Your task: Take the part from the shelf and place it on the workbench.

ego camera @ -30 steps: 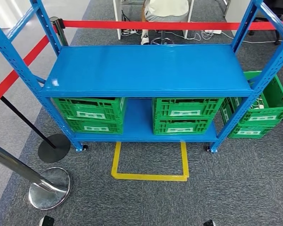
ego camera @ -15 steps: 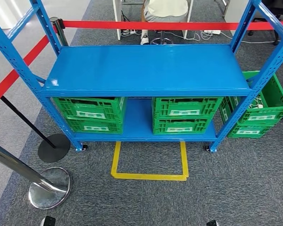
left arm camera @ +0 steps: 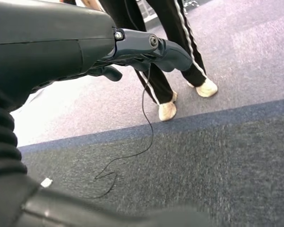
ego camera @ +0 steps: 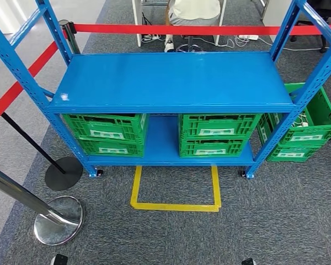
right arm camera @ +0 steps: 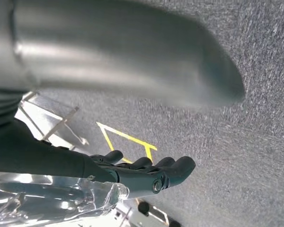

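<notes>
L fingers (left arm camera: 169, 47): dark, straight and apart, nothing in them; L hand (left arm camera: 97, 42) hangs over grey carpet (left arm camera: 222, 170).
R fingers (right arm camera: 169, 168): stretched out side by side, holding nothing; R hand (right arm camera: 108, 168) hangs over carpet nr yellow tape.
Hands, head view: tips just peek in at bottom edge, L (ego camera: 59, 259), R (ego camera: 247, 261).
Cable (left arm camera: 133, 151): thin, black, loose on carpet under L hand.
Person (left arm camera: 176, 56): dark trousers w/ white stripe, pale shoes, standing beyond L hand.
Shelf (ego camera: 172, 80): blue, 2 levels, straight ahead; top board bare.
Part: can't tell where it is; crate contents hidden.
Crates: green, four on lower level, stacked in twos L (ego camera: 107, 134) & R (ego camera: 215, 134); more stacked on floor past shelf's R end.
Tape box (ego camera: 175, 190): yellow outline on carpet at shelf front.
Barrier: red belt (ego camera: 176, 28) behind shelf; chrome post base (ego camera: 57, 220) front L.
</notes>
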Robot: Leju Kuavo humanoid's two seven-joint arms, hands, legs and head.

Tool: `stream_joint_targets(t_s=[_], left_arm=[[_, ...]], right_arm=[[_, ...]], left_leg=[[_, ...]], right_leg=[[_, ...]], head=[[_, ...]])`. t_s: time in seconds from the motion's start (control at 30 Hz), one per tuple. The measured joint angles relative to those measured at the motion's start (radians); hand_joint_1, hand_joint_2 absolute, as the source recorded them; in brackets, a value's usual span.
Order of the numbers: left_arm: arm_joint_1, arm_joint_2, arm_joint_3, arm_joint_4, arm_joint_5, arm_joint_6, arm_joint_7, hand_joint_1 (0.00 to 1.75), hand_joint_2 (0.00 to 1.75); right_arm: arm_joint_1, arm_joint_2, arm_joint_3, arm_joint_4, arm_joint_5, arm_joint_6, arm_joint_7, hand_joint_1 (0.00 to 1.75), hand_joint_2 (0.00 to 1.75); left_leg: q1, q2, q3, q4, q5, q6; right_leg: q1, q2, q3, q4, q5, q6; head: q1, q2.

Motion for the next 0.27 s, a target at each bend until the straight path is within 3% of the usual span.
stream_joint_targets(t_s=[0.03, 0.27], left_arm=[[0.001, 0.004, -0.007, 0.004, 0.007, -0.008, 0.0, 0.0, 0.0], [0.008, 0.028, -0.078, 0.029, 0.123, -0.072, 0.0, 0.0, 0.0]], right_arm=[[0.0, 0.0, 0.003, 0.001, -0.019, 0.008, -0.003, 0.0, 0.0], [0.002, -0.003, 0.043, 0.011, -0.159, 0.07, -0.024, 0.0, 0.0]], left_leg=[[0.0, 0.0, 0.0, 0.0, 0.0, 0.0], [0.0, 0.0, 0.0, 0.0, 0.0, 0.0]], right_leg=[[0.0, 0.0, 0.0, 0.0, 0.0, 0.0], [0.0, 0.0, 0.0, 0.0, 0.0, 0.0]], head=[[0.0, 0.0], [0.0, 0.0]])
